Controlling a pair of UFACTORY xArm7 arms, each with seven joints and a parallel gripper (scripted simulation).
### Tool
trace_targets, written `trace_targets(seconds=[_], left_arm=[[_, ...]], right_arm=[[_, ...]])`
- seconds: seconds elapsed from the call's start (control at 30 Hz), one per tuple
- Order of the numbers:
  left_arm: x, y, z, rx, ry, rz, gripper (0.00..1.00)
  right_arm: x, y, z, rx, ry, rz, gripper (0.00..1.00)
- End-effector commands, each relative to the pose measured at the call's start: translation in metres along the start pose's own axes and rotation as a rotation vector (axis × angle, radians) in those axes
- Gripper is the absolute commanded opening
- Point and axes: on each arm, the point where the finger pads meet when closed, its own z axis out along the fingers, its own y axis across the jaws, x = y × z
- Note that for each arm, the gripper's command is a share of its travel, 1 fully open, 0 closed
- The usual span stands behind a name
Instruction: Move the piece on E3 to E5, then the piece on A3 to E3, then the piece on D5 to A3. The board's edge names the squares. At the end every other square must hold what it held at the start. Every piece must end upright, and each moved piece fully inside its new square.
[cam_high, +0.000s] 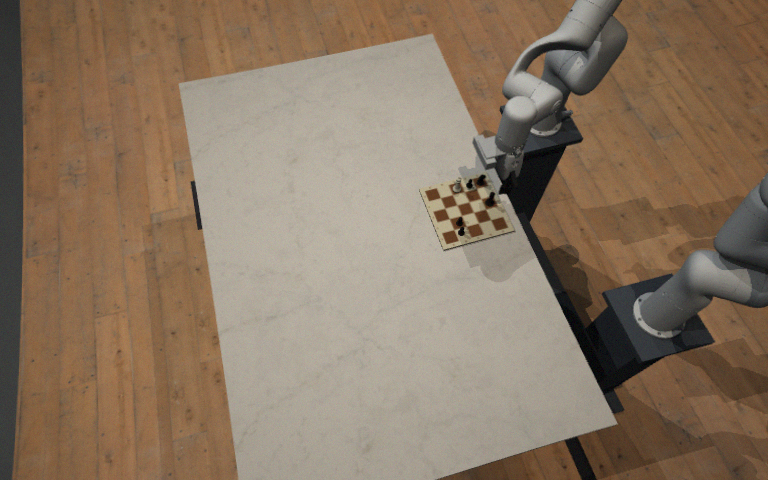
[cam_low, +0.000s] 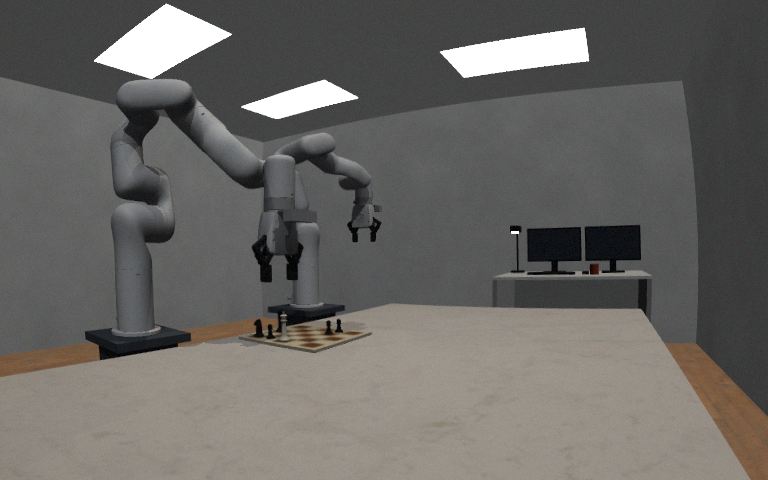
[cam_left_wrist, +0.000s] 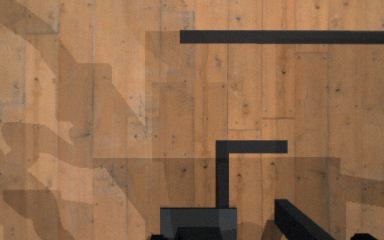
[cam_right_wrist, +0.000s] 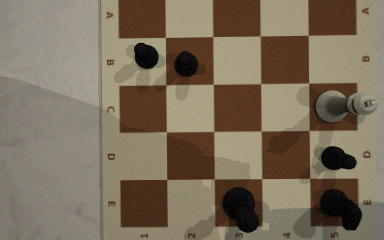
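The board has an empty A3. A tall black piece stands upright inside E3. A black knight stands on E5. A black pawn stands on D5. My right gripper is open and empty, raised above the board's E side; its fingers are outside the right wrist view. My left gripper is open and empty, high and away from the board.
A tall white piece stands on C5, beside the D5 pawn. Black pawns stand on B1 and B2. The board lies near the table's edge on the arms' side. The left wrist view shows floor and dark bars.
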Motion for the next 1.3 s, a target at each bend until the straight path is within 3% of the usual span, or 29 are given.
trace_targets(seconds=[0.0,0.53,1.27], left_arm=[[0.0011,0.0001,-0.0016,-0.001,0.004,0.0,1.0],[0.0011,0.0001,-0.0016,-0.001,0.004,0.0,1.0],[0.0011,0.0001,-0.0016,-0.001,0.004,0.0,1.0]], right_arm=[[0.001,-0.0008,-0.0014,0.002,0.003,0.0,1.0],[0.0015,-0.0001,-0.0019,0.004,0.003,0.046,1.0],[0.0073,0.0087,-0.0061,0.018,0.003,0.598,1.0]])
